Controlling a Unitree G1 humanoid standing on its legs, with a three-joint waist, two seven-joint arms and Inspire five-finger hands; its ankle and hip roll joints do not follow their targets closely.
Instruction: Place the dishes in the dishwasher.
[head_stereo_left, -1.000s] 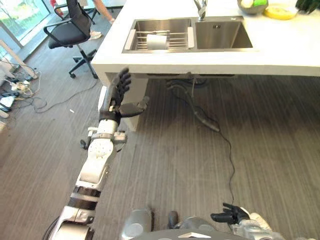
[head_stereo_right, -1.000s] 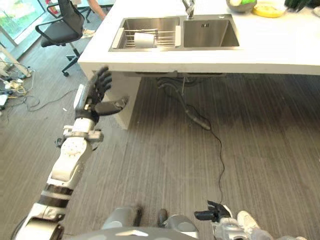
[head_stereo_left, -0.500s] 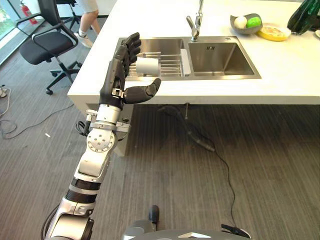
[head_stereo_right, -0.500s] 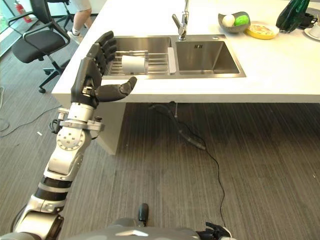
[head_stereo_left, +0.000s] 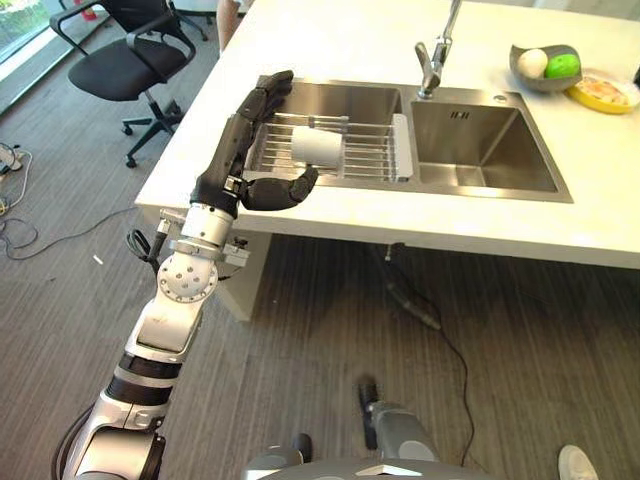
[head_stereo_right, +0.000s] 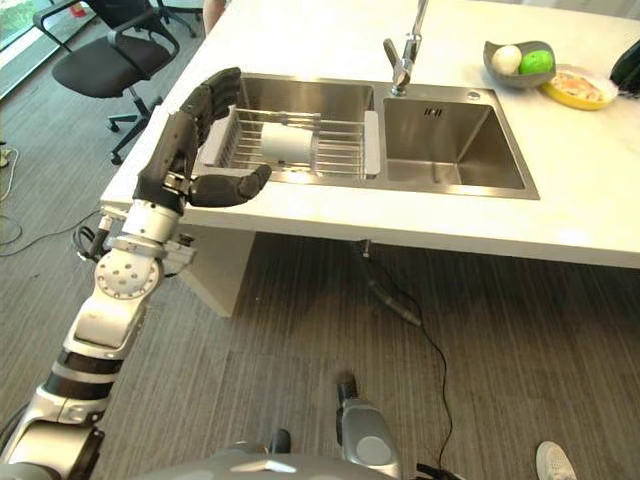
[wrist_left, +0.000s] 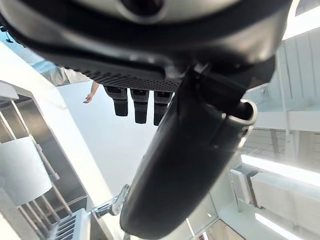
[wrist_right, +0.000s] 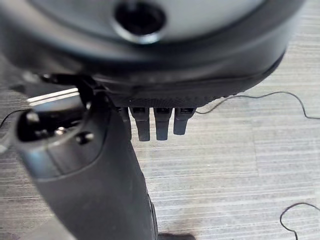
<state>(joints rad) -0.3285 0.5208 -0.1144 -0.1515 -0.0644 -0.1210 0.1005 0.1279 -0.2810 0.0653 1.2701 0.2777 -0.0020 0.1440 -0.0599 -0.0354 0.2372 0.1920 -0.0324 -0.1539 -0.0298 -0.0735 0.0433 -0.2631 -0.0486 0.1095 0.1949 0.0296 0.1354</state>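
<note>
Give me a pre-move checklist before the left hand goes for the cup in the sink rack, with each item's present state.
1. Left hand open and empty: ok, fingers straight, thumb out to the side, nothing held.
2. White cup reachable: ok, it lies on its side on the wire rack in the left sink basin, uncovered.
3. Hand lined up with the cup: not ok, it hangs above and to the left of the cup, not touching it.
4. Path clear: ok, only rack bars between hand and cup; faucet stands off to the right.
5. Right hand free: ok, fingers straight, down over the floor.
6. Dishwasher located and open: cannot tell.
</note>
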